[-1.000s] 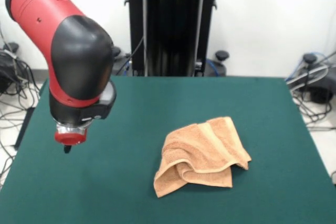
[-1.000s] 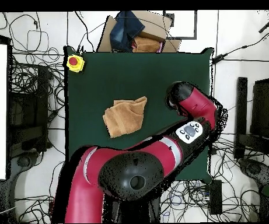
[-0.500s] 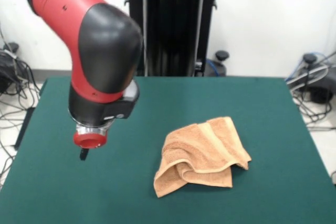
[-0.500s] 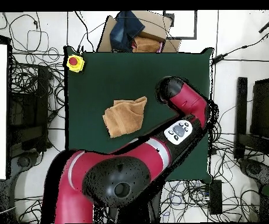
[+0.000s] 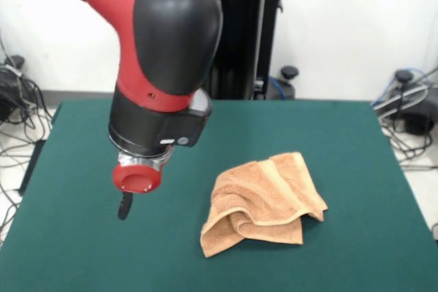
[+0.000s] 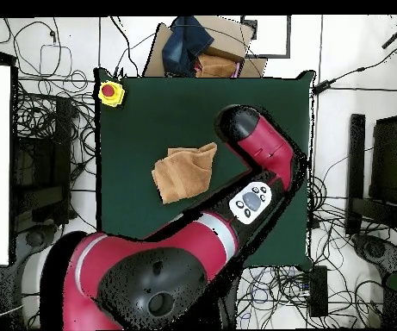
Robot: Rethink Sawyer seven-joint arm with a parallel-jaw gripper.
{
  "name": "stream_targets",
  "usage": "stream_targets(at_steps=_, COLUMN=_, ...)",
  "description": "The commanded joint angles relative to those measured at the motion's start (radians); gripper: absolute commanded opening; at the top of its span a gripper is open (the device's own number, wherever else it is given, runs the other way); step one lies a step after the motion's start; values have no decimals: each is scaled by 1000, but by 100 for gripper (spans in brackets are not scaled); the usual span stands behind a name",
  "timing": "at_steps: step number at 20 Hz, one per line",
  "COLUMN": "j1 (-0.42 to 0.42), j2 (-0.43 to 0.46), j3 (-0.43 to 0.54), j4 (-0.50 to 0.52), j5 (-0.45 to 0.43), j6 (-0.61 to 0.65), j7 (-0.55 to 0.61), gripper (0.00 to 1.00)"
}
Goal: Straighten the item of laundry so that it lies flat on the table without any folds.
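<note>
Since the earlier frame the arm has been swung nearer the towel (image 5: 262,202), which is left unmoved. The gripper (image 5: 124,206) is held above bare green table (image 5: 356,141), left of the towel in the front view and apart from it; it holds nothing, but whether it is released or clenched cannot be told. The towel is seen crumpled and folded near the table's middle, with open cloth on all sides. A yellow box with a red button (image 6: 110,91) is set at one far corner.

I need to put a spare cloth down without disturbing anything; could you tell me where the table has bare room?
The table is bare between the towel and its right and far edges in the front view. The strip between towel and gripper is narrower. The arm hangs over one side, and a yellow box with a red button fills one corner.
</note>
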Motion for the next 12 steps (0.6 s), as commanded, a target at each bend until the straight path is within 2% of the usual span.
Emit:
stream_targets(at_steps=1, j1=28, j2=52, j3=154, j4=36, j5=-7, j6=13, j7=256, gripper=100)
stream_targets(at_steps=5, j1=45, j2=165, j3=-26, j4=-152, j5=-113, j6=330, j7=356, gripper=100)
stream_targets(at_steps=6, j1=44, j2=184, j3=-58, j4=-191, j5=-147, j6=420, j7=348, gripper=100)
stream_targets(at_steps=8, j1=43, j2=201, j3=-104, j4=-240, j5=-226, j6=571, j7=259, gripper=100)
stream_targets(at_steps=10, j1=51, j2=188, j3=-100, j4=-229, j5=-271, j6=569, j7=164, gripper=100)
stream_targets(at_steps=12, j1=56, j2=165, j3=-68, j4=-197, j5=-295, j6=482, j7=87, gripper=100)
